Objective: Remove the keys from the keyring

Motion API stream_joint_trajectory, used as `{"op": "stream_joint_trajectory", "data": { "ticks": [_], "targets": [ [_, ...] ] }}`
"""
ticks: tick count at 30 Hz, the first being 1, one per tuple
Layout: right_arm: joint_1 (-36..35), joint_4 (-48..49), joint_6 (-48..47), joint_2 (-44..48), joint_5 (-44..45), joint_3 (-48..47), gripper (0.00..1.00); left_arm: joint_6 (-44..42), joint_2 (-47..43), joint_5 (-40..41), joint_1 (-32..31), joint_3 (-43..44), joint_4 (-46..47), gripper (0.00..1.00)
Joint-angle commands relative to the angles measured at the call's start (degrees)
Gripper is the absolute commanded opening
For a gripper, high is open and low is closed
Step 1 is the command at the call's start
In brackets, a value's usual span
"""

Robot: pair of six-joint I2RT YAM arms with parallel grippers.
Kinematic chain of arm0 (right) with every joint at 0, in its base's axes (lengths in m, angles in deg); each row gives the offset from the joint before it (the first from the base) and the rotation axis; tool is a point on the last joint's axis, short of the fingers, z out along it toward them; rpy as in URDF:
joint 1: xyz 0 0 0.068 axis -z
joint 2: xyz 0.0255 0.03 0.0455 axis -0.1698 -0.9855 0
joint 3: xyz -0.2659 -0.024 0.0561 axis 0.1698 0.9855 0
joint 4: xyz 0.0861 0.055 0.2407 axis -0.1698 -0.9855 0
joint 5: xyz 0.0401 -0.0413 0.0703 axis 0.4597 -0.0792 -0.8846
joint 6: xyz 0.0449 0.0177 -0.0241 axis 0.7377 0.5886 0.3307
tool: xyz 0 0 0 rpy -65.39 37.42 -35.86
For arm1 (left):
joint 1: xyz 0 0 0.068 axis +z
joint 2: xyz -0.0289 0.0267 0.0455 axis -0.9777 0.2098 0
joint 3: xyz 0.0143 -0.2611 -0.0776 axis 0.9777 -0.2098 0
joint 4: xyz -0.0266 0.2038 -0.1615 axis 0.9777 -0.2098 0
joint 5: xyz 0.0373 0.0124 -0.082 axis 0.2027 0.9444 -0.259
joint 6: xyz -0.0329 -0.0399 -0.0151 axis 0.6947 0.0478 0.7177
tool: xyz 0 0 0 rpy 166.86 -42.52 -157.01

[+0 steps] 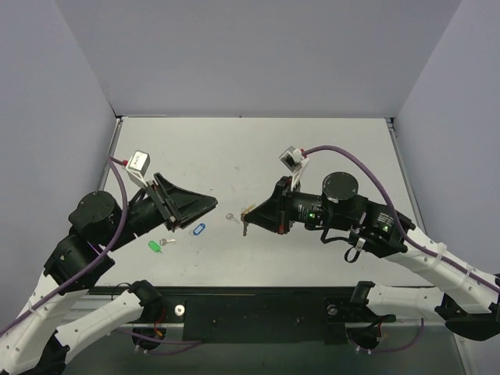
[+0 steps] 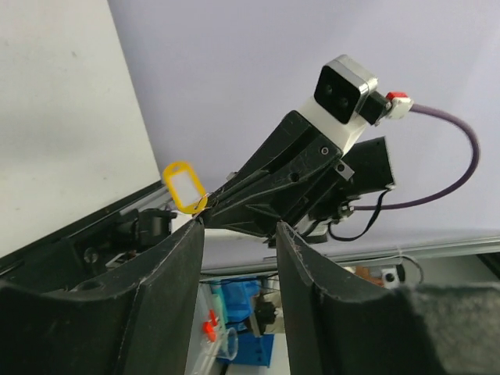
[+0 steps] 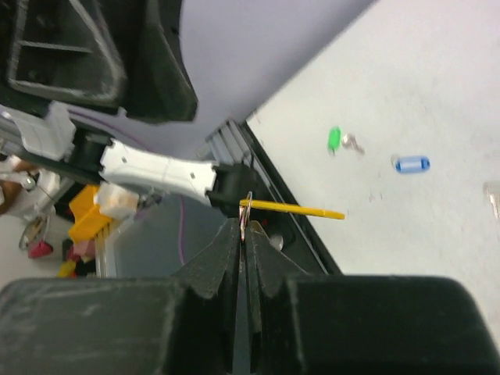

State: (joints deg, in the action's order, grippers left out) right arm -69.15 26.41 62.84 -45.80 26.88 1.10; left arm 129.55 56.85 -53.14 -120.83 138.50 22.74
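My right gripper [image 3: 245, 228] is shut on the thin metal ring of the keyring [image 3: 293, 208], whose yellow tag sticks out edge-on to the right. In the top view this gripper [image 1: 253, 215] holds it above the table's middle. From the left wrist view the yellow tag [image 2: 183, 186] shows flat at the tip of the right gripper's black body. My left gripper [image 1: 211, 204] stands open just left of it, nothing between its fingers [image 2: 187, 258]. A tiny silver key [image 1: 231, 218] lies loose on the table between the two grippers.
A blue tag [image 1: 198, 230] lies under the left gripper's tip, also seen as the blue tag [image 3: 411, 163]. A green tag [image 1: 154, 245] beside a silver key [image 1: 167, 241] lies further left. Grey walls close the table on three sides.
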Motion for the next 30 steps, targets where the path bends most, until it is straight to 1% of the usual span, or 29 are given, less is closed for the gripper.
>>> {"op": "stream_joint_trajectory", "data": {
  "ticks": [1, 2, 3, 4, 7, 8, 10, 11, 13, 14, 15, 16, 17, 18, 19, 21, 24, 27, 30],
  "targets": [
    [-0.74, -18.4, 0.42, -1.69, -1.45, -4.81, 0.0, -8.15, -1.42, -2.31, -0.13, -2.24, -5.85, 0.52],
    [-0.92, -23.39, 1.13, -2.66, -1.19, -5.69, 0.0, -10.68, -1.51, -3.79, -0.04, -3.64, -6.64, 0.53],
    [-1.01, -25.52, 1.65, -4.24, -0.83, -6.05, 0.0, -11.93, -1.6, -4.41, -0.13, -4.09, -7.25, 0.53],
    [-1.01, -29.11, 2.79, -4.69, -0.31, -6.05, 0.0, -14.9, -1.52, -4.51, -0.04, -4.87, -9.0, 0.54],
    [-1.01, -32.31, 5.26, -6.53, 0.57, -4.47, 0.0, -22.72, -2.65, -4.95, -0.13, -7.16, -10.86, 0.56],
    [-1.09, -37.27, 6.39, -7.32, 4.23, -5.43, 0.0, -23.79, -3.18, -4.51, -0.13, -8.38, -11.21, 0.57],
    [-1.36, -46.5, 5.45, -11.44, 7.6, -9.98, 0.0, -25.91, -4.94, -4.68, -0.13, -10.23, -10.26, 0.59],
    [-1.62, -46.99, 4.66, -12.68, 6.82, -10.53, 0.0, -26.35, -6.16, -5.12, -0.13, -10.94, -9.38, 0.59],
    [-3.81, -45.68, 3.07, -12.86, 4.88, -11.32, 0.0, -26.7, -7.66, -8.71, -0.13, -14.18, -5.6, 0.59],
    [-5.04, -43.85, 2.8, -12.52, 4.19, -11.32, 0.0, -26.53, -8.01, -12.29, -0.13, -15.15, -1.59, 0.59],
    [-5.57, -42.78, 2.72, -12.08, 3.48, -11.24, 0.0, -26.27, -8.63, -13.64, -0.13, -17.17, 0.19, 0.57],
    [-6.53, -39.81, 2.63, -11.73, 1.13, -10.89, 0.0, -26.09, -9.07, -16.61, -0.13, -18.06, 4.3, 0.57],
    [-7.41, -36.22, 2.37, -10.77, -1.25, -9.75, 0.0, -25.05, -9.94, -17.86, -0.13, -20.07, 8.43, 0.56],
    [-7.94, -34.61, 2.28, -10.23, -2.31, -9.31, 0.0, -24.6, -10.3, -20.39, -0.13, -21.13, 10.39, 0.56],
    [-8.82, -31.12, 1.93, -9.18, -4.33, -8.08, 0.0, -23.64, -11.26, -21.55, -0.13, -22.53, 14.23, 0.55],
    [-10.23, -27.41, 1.14, -7.69, -6.09, -6.76, 0.0, -22.75, -12.32, -23.84, -0.13, -24.03, 18.12, 0.55],
    [-12.08, -24.32, -0.88, -6.89, -7.77, -6.05, 0.0, -22.31, -12.94, -26.65, -0.22, -24.48, 21.04, 0.55],
    [-14.97, -22.39, -3.26, -6.8, -8.92, -6.4, 0.0, -21.87, -12.85, -29.2, -0.13, -24.39, 23.75, 0.51],
    [-15.86, -21.94, -4.14, -7.76, -9.01, -7.19, 0.0, -20.3, -13.29, -30.96, -0.13, -24.48, 26.66, 0.48]
  ]
}}
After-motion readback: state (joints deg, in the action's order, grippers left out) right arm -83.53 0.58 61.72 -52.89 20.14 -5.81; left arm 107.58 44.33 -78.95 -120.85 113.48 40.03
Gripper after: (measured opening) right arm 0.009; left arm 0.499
